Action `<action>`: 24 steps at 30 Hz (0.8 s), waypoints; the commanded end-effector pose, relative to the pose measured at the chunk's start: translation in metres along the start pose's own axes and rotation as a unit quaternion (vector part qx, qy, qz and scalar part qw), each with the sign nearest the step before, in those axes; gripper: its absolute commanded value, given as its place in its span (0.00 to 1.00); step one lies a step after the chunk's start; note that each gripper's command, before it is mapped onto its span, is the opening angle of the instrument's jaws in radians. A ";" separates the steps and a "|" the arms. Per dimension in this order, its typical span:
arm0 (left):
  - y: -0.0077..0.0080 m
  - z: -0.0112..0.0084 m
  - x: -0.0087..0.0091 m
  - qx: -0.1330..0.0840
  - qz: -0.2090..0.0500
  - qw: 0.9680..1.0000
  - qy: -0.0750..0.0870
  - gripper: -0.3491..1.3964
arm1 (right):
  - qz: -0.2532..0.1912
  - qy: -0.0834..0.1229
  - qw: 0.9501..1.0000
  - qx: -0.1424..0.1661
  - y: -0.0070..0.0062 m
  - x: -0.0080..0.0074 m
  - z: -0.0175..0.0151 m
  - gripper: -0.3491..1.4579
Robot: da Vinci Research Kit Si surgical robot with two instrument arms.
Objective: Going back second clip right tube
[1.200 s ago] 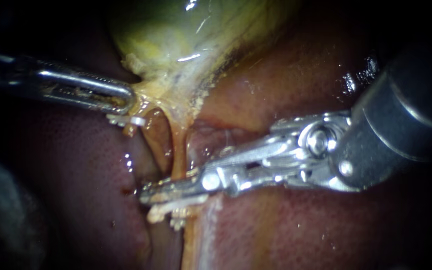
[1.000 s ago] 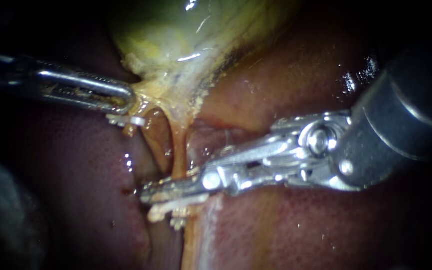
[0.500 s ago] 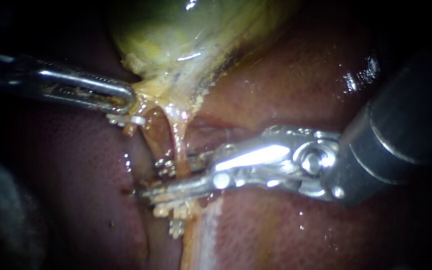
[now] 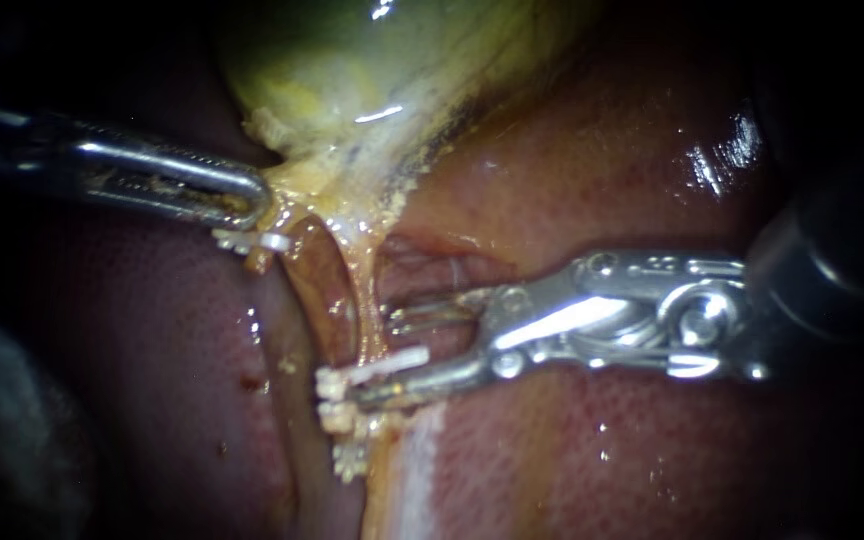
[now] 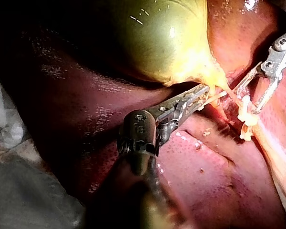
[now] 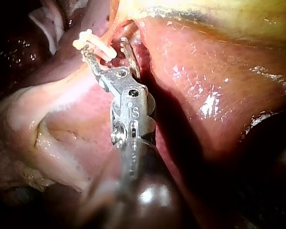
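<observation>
The yellow-green gallbladder (image 4: 352, 70) narrows into two tan tubes, the left one already cut. My left instrument (image 4: 252, 205) is shut on the gallbladder's neck and holds it to the left; the left wrist view shows the same grip (image 5: 200, 95). The right tube (image 4: 360, 300) carries a fresh white clip (image 4: 382, 366), with more white clips (image 4: 337, 415) just below it. My right instrument (image 4: 377, 352) has open jaws astride the right tube. Its lower jaw lies along the fresh clip and its upper jaw stands apart. The right wrist view shows these open jaws (image 6: 107, 47) at the clip (image 6: 95, 43).
Red-brown liver (image 4: 602, 460) surrounds the tubes on both sides. A small white clip (image 4: 252, 240) hangs just under my left instrument's jaws. The left tube (image 4: 302, 280) is already cut to a short clipped stump at those jaws. A pale band of tissue (image 4: 412, 470) runs down from the clips.
My right instrument's jaws have opened and drawn back to the right, leaving a white clip across the right tube. The left instrument has kept its hold.
</observation>
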 end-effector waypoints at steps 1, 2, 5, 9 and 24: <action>0.0000 0.0000 0.0000 0.000 0.000 1.000 0.000 0.00 | -0.010 0.002 1.000 -0.003 0.0000 -0.0002 -0.0009 0.47; 0.0000 0.0000 0.0000 0.000 0.000 1.000 0.000 0.00 | -0.021 0.003 1.000 -0.003 0.0000 -0.0003 -0.0016 0.47; 0.0000 0.0000 0.0000 0.000 0.000 1.000 0.000 0.00 | -0.052 0.006 0.999 -0.005 0.0000 -0.0002 -0.0039 0.47; 0.0000 -0.0001 0.0000 0.000 0.000 1.000 0.000 0.00 | -0.083 0.009 0.996 -0.006 0.0002 0.0003 -0.0068 0.47; -0.0008 0.0014 -0.0005 0.003 0.002 1.000 0.001 0.00 | -0.115 -0.009 0.993 -0.016 0.0000 0.0002 -0.0104 0.47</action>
